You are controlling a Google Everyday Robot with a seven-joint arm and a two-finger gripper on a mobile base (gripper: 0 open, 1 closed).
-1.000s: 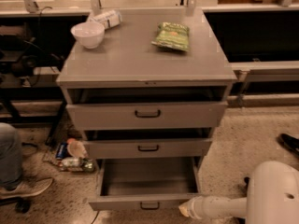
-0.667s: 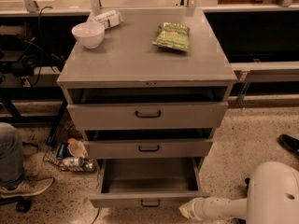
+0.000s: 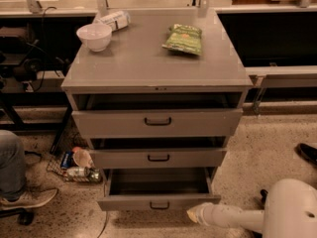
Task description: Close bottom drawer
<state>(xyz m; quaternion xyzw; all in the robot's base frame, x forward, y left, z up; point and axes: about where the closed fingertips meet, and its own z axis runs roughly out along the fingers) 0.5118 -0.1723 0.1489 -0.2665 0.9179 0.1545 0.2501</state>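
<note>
A grey cabinet stands at the centre of the frame with all three of its drawers pulled out to different degrees. The bottom drawer, low in the middle of the frame, sticks out farthest, its dark inside on view behind a slim front panel with a small black handle. Above it, the middle drawer and the top drawer each sit slightly ajar.

The robot's gripper is at the lower right of the frame, at the end of a white arm that reaches in from the robot's rounded white body in the bottom right corner. It lies just beside the right end of the bottom drawer's front panel; contact cannot be made out, and how its grip stands cannot be told.

On the cabinet top, a white bowl sits at the upper left with a white bottle lying behind it, while a green snack bag rests well apart toward the upper right.

On the speckled floor to the left of the cabinet lies a small heap of bottles and cans. A person's leg in jeans and a pale sneaker show at the lower left edge, and a black shoe at the right edge.
</note>
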